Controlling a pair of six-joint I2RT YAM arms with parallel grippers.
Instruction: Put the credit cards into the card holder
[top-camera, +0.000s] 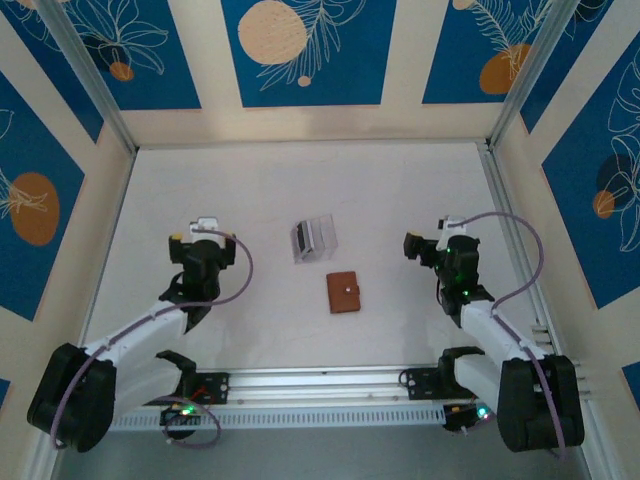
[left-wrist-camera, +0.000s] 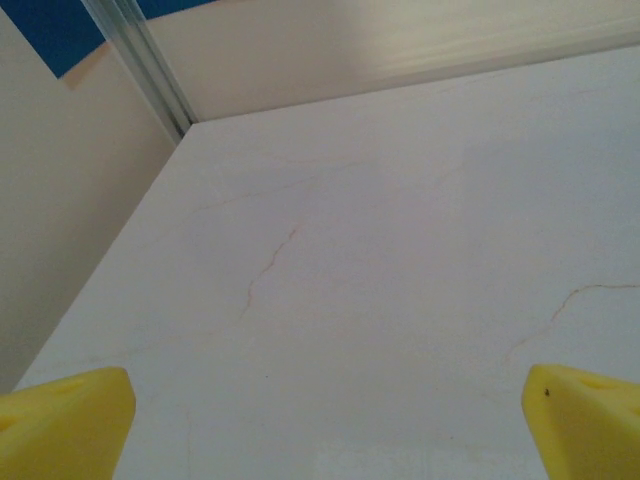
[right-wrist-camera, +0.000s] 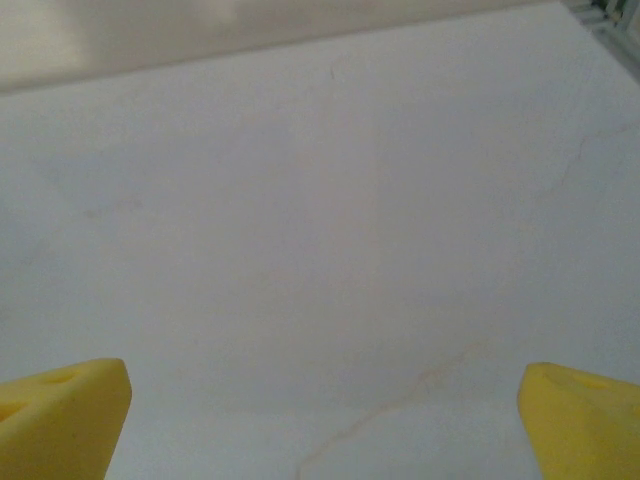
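wallet (top-camera: 344, 292) lies closed and brown on the table (top-camera: 260, 190), about midway between your two arms. just on its far side stands the clear stand (top-camera: 314, 240), with something grey at its left end, too small to tell what. your left pincer (left-wrist-camera: 325, 405) is spread wide, with nothing between its yellow fingers (left-wrist-camera: 70, 425). your right pincer (right-wrist-camera: 325, 395) is just as wide and holds nothing.

Brown card holder (top-camera: 344, 293), seemingly leather; matt table (top-camera: 400, 200)
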